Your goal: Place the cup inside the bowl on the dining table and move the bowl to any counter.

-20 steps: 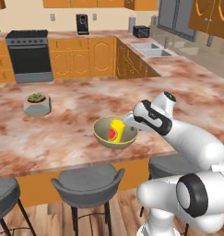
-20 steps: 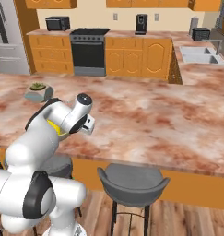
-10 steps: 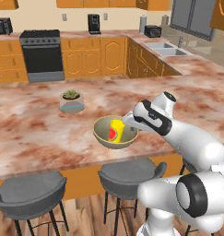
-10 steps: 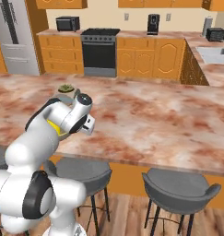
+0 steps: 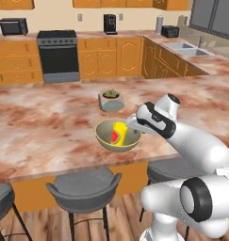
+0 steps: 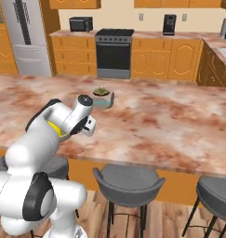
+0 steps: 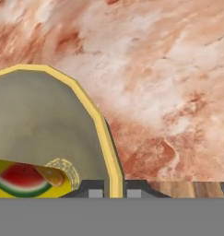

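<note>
My gripper [image 5: 133, 124] is shut on the right rim of the olive-tan bowl [image 5: 117, 137], which hangs near the front edge of the dining table [image 5: 45, 127] and looks slightly lifted. The yellow cup [image 5: 118, 132] lies on its side inside the bowl with its red mark showing. In the hand view the pale rim of the bowl [image 7: 35, 120] runs down between my two fingertips [image 7: 91, 189], and the cup [image 7: 26, 182] rests at the bowl's bottom. From the right base view my arm covers most of the bowl [image 6: 55, 127].
A small grey planter [image 5: 111, 100] stands on the table just behind the bowl. Grey stools [image 5: 83, 186] line the table's near side. Counters with a stove [image 5: 58, 56] run along the back wall; a sink counter [image 5: 186, 49] is at the right, and a fridge [image 6: 26, 32] at the left.
The whole scene has slid to the right in both base views, so the camera moved left along the table. The bowl with the cup stays in my gripper at the same spot.
</note>
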### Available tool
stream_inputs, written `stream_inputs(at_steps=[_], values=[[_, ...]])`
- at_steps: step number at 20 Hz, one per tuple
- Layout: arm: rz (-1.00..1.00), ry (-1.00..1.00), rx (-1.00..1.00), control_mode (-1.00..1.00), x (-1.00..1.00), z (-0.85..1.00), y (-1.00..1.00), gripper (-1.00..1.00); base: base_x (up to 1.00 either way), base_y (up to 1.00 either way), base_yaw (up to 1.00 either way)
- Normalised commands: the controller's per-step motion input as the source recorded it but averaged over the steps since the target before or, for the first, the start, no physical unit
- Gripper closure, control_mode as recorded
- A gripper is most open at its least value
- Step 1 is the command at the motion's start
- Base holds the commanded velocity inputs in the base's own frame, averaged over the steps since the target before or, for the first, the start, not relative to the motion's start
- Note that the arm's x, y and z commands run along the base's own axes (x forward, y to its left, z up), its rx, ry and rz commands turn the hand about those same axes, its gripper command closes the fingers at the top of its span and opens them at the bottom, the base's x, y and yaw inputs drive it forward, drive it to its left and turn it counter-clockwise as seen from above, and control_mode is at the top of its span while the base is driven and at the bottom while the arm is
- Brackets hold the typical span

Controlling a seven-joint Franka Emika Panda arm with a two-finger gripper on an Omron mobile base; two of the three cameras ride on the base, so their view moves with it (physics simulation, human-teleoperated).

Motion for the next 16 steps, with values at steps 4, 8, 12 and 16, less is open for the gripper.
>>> stream_inputs(at_steps=[4,8,12,16], values=[[0.0,0.0,0.0,1.0,0.0,0.0,0.0,1.0,-0.09,0.86,0.0],[0.0,0.0,0.0,1.0,0.0,0.0,0.0,1.0,-0.05,0.81,0.0],[0.0,0.0,0.0,1.0,0.0,0.0,0.0,1.0,0.0,0.83,0.0],[0.0,0.0,0.0,1.0,0.0,0.0,0.0,1.0,0.0,0.77,0.0]])
